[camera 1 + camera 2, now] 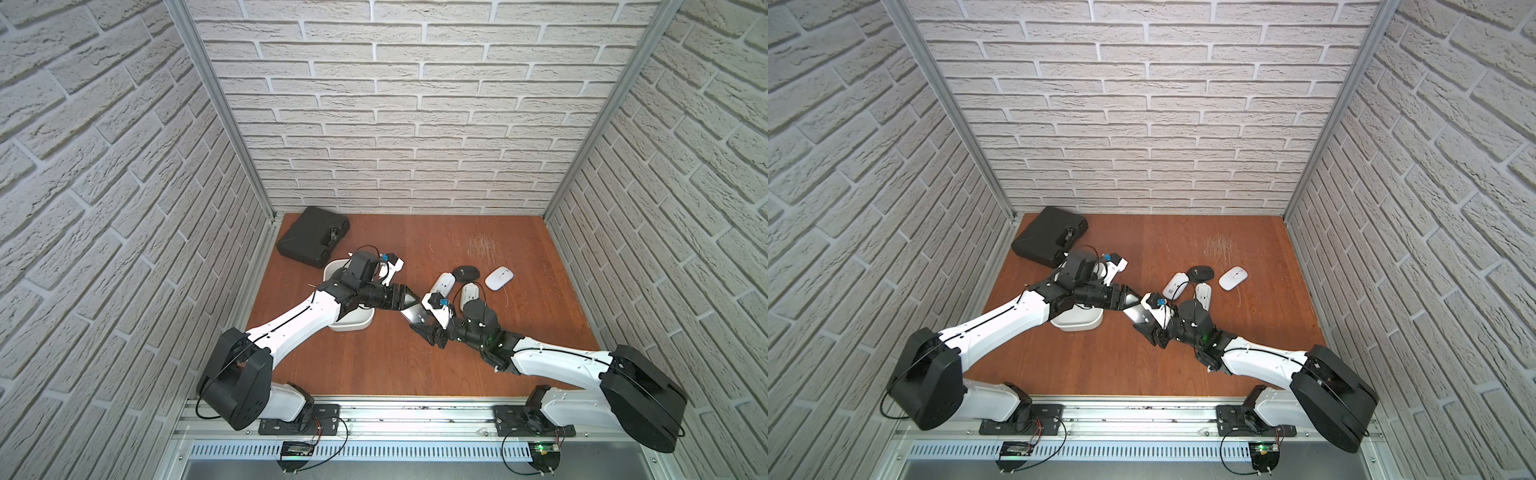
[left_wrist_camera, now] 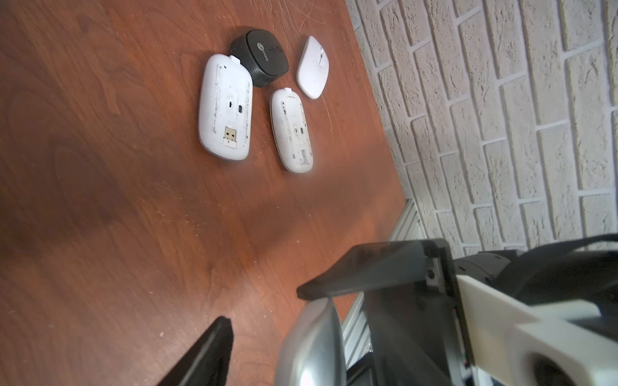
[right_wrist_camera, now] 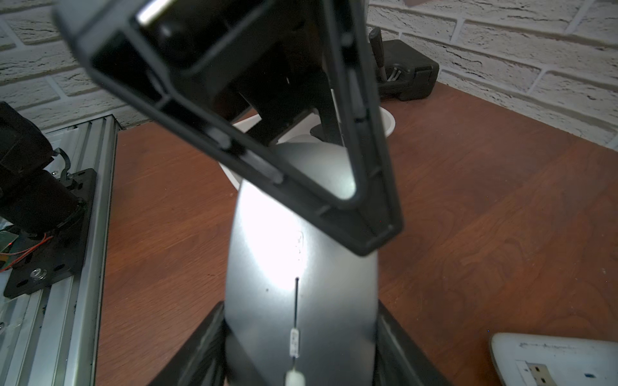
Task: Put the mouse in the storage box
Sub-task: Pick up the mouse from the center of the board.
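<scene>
Mouse (image 3: 301,234) | clamped in right pincer (image 3: 299,305) | left pincer (image 2: 264,305) straddles far end

The case (image 1: 309,241) lies in the back left corner of the bench (image 1: 415,374). Just in front of it, near the left edge, stands the storage box (image 1: 355,323), its length running front to back. The mouse (image 3: 301,300) is up off the bench near the middle, in the right gripper (image 3: 297,344), just right of the storage box's front end. Behind and to the right, in the right half, lie an upturned mouse (image 1: 441,284) and, to its right, a second upturned mouse (image 1: 469,293). A puck (image 1: 466,273) sits just behind the gap between them. A spare mouse (image 1: 499,277) lies right of the puck, apart from it.
</scene>
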`<state>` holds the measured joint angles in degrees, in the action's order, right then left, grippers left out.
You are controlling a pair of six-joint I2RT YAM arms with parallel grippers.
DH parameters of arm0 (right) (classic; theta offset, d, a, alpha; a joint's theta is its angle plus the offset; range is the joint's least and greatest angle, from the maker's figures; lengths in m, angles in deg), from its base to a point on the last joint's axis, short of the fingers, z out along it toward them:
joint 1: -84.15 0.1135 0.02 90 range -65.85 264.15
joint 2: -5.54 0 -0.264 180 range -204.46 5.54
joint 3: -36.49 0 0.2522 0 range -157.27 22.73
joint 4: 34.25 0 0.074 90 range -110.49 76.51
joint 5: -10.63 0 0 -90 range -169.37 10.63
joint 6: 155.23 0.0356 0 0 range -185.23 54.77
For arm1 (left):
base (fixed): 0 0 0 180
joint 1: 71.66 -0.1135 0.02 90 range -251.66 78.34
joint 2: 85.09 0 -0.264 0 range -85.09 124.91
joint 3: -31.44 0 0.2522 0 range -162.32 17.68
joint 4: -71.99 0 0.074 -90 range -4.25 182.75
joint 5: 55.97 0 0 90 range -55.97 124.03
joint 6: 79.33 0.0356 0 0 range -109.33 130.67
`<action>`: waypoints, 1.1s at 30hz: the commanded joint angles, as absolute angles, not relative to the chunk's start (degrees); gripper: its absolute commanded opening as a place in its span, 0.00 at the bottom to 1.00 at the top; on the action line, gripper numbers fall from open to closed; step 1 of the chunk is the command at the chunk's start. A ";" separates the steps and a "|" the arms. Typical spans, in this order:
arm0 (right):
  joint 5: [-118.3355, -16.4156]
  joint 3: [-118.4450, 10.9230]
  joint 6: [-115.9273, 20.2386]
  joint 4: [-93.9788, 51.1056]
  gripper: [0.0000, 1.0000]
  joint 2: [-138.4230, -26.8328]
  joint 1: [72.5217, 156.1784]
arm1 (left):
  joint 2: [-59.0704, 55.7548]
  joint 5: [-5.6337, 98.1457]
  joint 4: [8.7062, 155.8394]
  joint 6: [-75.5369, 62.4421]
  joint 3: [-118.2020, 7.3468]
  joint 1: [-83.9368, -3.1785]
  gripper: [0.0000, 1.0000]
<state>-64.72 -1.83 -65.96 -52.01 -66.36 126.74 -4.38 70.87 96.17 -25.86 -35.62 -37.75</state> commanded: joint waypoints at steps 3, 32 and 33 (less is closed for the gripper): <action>-64.15 -1.26 -67.63 -56.61 0.51 -64.21 127.30 | -4.18 72.60 92.56 -26.77 -36.88 -36.91 0.62; -66.05 -0.60 -68.84 -56.10 0.51 -63.52 127.30 | -7.19 77.33 99.53 -26.06 -36.11 -36.98 0.31; -66.06 -0.64 -68.90 -56.03 0.51 -63.54 127.30 | -7.05 77.36 99.42 -26.06 -36.19 -37.03 0.27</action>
<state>-65.59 -1.02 -68.65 -52.78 -64.74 126.76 -7.55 75.19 99.84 -26.65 -35.62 -37.29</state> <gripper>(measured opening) 0.630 0.290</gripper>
